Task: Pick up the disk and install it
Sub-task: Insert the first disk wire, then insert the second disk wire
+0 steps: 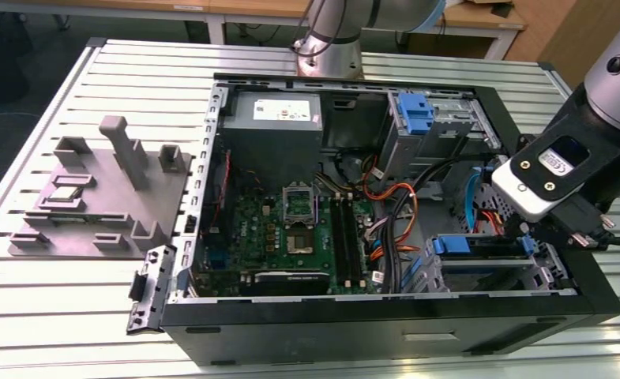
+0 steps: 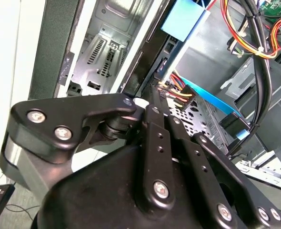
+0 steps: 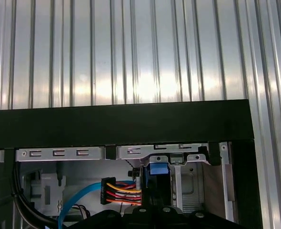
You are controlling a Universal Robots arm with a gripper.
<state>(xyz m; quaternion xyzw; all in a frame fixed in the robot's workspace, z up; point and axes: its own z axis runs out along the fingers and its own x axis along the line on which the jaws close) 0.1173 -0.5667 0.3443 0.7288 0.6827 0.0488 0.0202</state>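
Note:
An open computer case (image 1: 394, 312) lies on a slatted metal table. The disk sits edge-on in the lower drive cage at the exterior view's right, where its blue carrier end (image 1: 460, 245) shows. My gripper (image 1: 531, 230) reaches down into the case right beside that cage, hanging from the grey-and-black wrist (image 1: 558, 170). In the first wrist view a blue carrier part (image 3: 158, 170) lies just beyond the gripper body (image 3: 150, 218), next to a red-and-yellow cable plug (image 3: 119, 191). The second wrist view has the black gripper linkage (image 2: 155, 143) over the cage with a blue strip (image 2: 212, 98) beside it.
A grey power supply (image 1: 276, 118) fills the case's far corner, and a narrow blue bracket (image 1: 415, 110) stands in the upper bay. The motherboard (image 1: 288, 229) and orange cables (image 1: 394, 225) lie mid-case. A grey fixture block (image 1: 99, 197) rests on the table (image 1: 67, 316) at the exterior view's left.

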